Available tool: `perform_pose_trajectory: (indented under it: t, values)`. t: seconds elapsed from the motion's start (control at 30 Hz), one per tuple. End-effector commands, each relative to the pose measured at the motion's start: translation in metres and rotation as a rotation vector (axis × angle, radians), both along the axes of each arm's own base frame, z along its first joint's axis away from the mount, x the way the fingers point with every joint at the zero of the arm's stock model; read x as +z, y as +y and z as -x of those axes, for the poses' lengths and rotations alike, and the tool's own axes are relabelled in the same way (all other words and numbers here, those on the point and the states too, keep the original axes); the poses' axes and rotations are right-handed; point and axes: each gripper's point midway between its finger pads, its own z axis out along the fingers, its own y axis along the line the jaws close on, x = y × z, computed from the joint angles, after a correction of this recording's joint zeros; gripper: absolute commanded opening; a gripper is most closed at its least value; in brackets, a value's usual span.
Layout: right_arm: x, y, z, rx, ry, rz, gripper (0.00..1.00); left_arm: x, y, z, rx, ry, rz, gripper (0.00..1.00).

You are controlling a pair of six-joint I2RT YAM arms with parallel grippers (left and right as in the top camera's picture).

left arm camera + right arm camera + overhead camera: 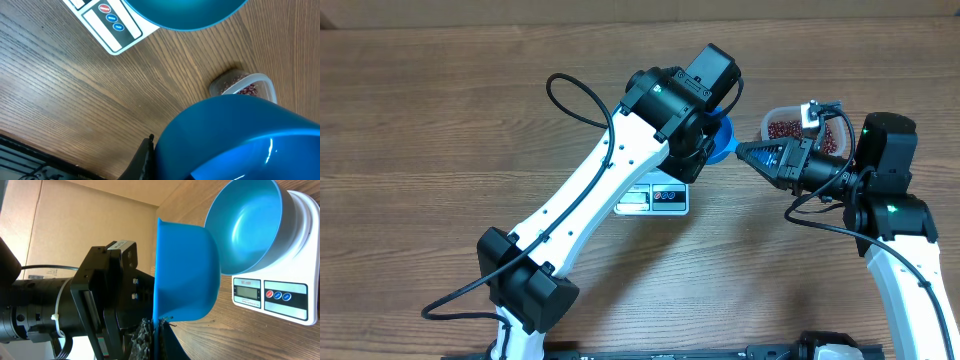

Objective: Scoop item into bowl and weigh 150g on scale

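Note:
The round blue bowl stands on the white scale and looks empty inside. The bowl is hidden under the left arm in the overhead view. A smaller blue scoop hangs on its side just right of the scale, above the table. My right gripper is shut on its handle. My left gripper is shut on the scoop from the other side, one finger flat against its wall. The red-brown beans lie in a clear tub behind the right gripper.
The scale's display and buttons face the front of the wooden table. The left arm reaches over the scale. The bean tub stands to the right of the scale.

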Motion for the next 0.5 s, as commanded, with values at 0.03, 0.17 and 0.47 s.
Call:
perform_pose_trajectory:
  t: [0.03,0.17,0.47]
  values:
    - [0.0127,0.0016,0.0012,0.020,-0.036,-0.012,0.04,0.0164,0.0008,0.0002,0.017,-0.028,0.028,0.04]
    - [0.0125,0.0013,0.0007,0.018,-0.035,-0.010,0.04,0.0164,0.0008,0.0003,0.016,-0.028,0.028,0.04]
    - [0.0125,0.0013,0.0007,0.017,-0.036,-0.010,0.25,0.0158,0.0018,0.0014,0.003,-0.027,0.021,0.04]
